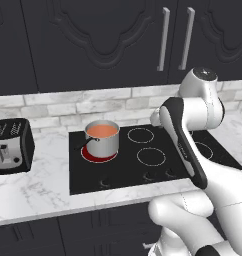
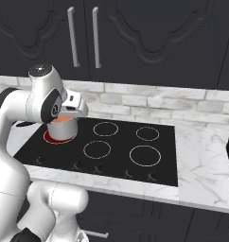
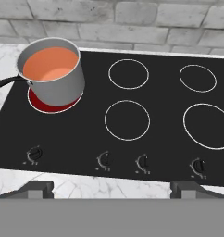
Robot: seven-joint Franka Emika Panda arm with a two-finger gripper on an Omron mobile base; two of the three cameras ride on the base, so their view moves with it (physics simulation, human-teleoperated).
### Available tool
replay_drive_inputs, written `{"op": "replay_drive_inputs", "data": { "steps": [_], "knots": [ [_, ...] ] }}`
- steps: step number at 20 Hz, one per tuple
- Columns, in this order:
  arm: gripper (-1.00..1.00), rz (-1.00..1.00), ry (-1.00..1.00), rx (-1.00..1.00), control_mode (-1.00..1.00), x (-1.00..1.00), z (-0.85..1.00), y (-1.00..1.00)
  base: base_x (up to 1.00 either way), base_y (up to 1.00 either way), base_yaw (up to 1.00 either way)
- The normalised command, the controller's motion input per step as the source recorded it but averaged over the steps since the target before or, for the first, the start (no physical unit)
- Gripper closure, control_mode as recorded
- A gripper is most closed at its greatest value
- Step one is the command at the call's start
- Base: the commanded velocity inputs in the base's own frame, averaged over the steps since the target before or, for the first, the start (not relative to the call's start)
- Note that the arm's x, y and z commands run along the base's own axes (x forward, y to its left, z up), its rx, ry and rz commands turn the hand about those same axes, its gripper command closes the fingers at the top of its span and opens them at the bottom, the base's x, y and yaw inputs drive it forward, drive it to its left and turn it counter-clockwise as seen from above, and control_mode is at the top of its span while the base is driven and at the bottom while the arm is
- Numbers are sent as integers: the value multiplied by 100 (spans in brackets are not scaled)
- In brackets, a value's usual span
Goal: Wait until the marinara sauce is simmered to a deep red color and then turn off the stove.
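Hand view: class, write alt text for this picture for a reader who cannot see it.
A small steel saucepan of pale orange marinara sauce sits on a glowing red burner at the back left of the stove, a black glass cooktop. Four other burner rings are unlit, knobs line its front edge, and a grey brick wall runs behind.

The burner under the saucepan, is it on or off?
On. The ring under the saucepan glows red, while the other rings are only white outlines.
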Motion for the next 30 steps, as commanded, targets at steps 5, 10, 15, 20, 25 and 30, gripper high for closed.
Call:
{"op": "replay_drive_inputs", "data": {
  "steps": [5, 10, 15, 20, 25, 30],
  "knots": [
    [-100, 0, 0, 0, -100, 0, 0, 0, 0, 0, 0],
    [-100, 0, 0, 0, -100, 0, 0, 0, 0, 0, 0],
    [-100, 1, 0, -4, -100, 0, -1, 23, 0, 0, 0],
    [-100, 0, 0, 0, -100, 0, 0, 1, 0, 0, 0],
    [-100, 0, 0, 0, -100, 0, 0, 0, 0, 0, 0],
    [-100, -4, 0, 0, -100, -29, 0, 26, 0, 0, 0]
  ]
}}
